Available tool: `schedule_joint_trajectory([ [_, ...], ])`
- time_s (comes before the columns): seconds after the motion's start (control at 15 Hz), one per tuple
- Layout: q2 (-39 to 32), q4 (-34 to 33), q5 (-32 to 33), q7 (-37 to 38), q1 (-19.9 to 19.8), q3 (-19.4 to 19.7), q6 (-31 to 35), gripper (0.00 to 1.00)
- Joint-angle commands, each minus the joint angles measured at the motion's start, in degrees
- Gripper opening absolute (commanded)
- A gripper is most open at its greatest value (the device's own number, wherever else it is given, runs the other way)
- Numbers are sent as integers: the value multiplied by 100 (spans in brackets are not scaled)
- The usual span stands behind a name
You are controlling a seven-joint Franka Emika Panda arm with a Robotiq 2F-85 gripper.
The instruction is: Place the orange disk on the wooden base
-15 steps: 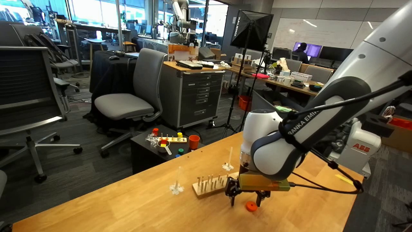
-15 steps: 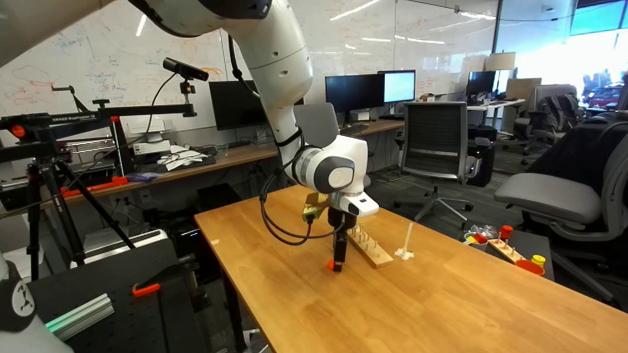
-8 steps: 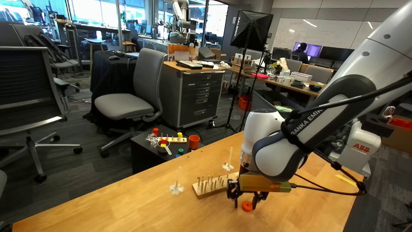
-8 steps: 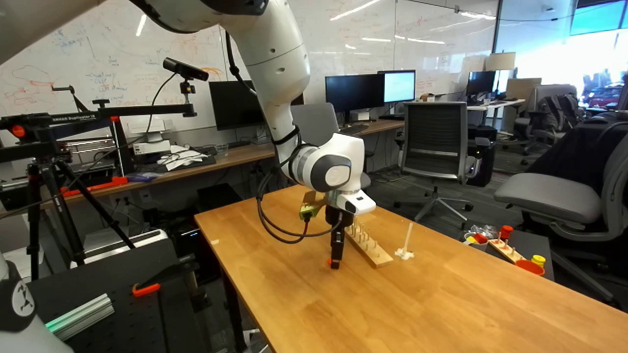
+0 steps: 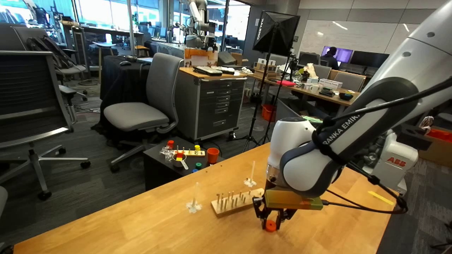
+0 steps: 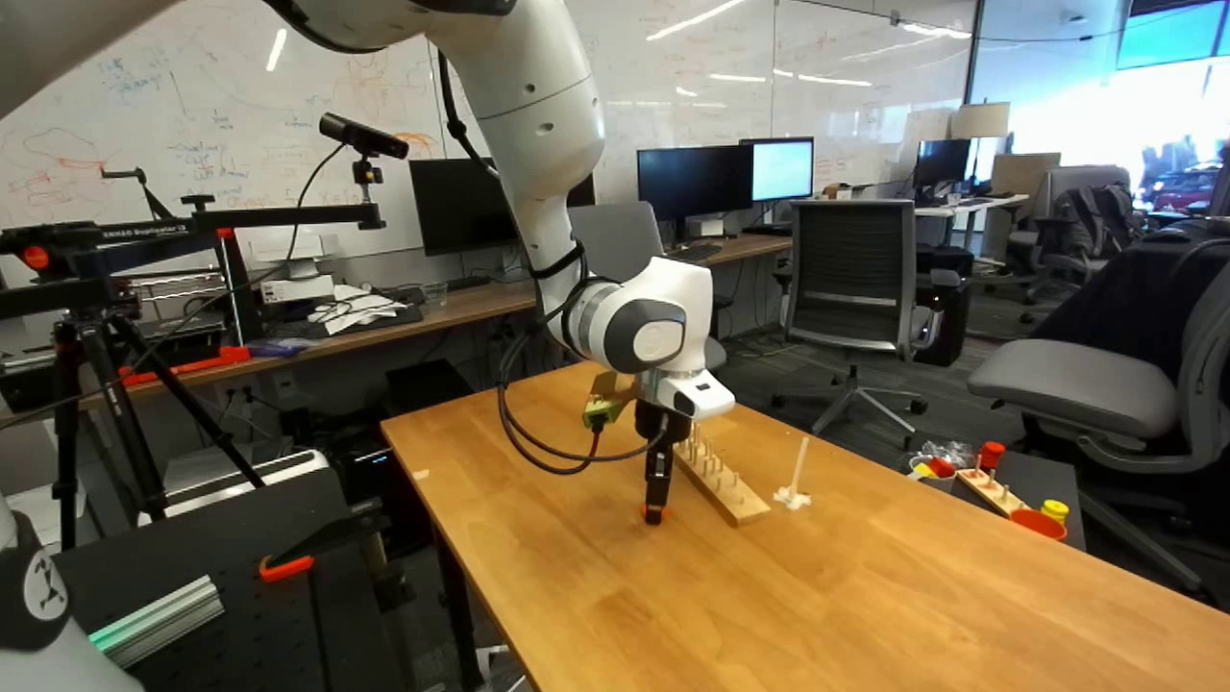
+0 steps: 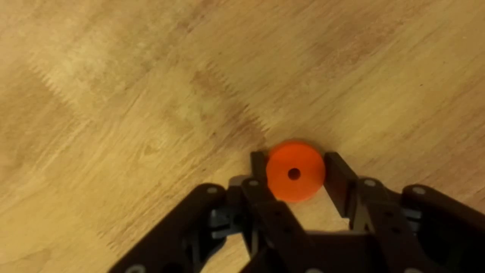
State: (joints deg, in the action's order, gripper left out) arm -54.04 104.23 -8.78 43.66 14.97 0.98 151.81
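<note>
The orange disk (image 7: 299, 187), flat with a small hole in its middle, lies low at the tabletop. My gripper (image 7: 295, 167) is shut on it, one finger against each side in the wrist view. An exterior view also shows the disk (image 5: 271, 226) pinched between the fingertips; elsewhere the near finger covers most of it. The wooden base (image 5: 226, 210) is a long pale slab with several thin upright pegs. It rests a short way beside the gripper, and its far end (image 6: 742, 505) shows past the hand in an exterior view.
Two thin upright rods on pale taped patches stand beyond the base: a nearer rod (image 5: 194, 197) and a farther rod (image 5: 252, 174). A low black side table (image 5: 159, 169) bears a red cup (image 5: 212, 155) and other toy pieces. Cables loop beside the wrist.
The fingers have come together from both sides onto the disk, which has shifted slightly left in an exterior view. The hand moved a little; the wooden base stayed where it was.
</note>
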Motion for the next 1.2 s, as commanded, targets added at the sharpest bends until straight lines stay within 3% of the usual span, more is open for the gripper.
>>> schedule_joint_trajectory([
  [0.0, 305, 227, -111, -104, -43, 2, 57, 18],
  [0.4, 555, 15, 70, -45, 66, 235, -150, 18],
  [1.13, 223, -838, 361, 24, 80, 445, -762, 18],
])
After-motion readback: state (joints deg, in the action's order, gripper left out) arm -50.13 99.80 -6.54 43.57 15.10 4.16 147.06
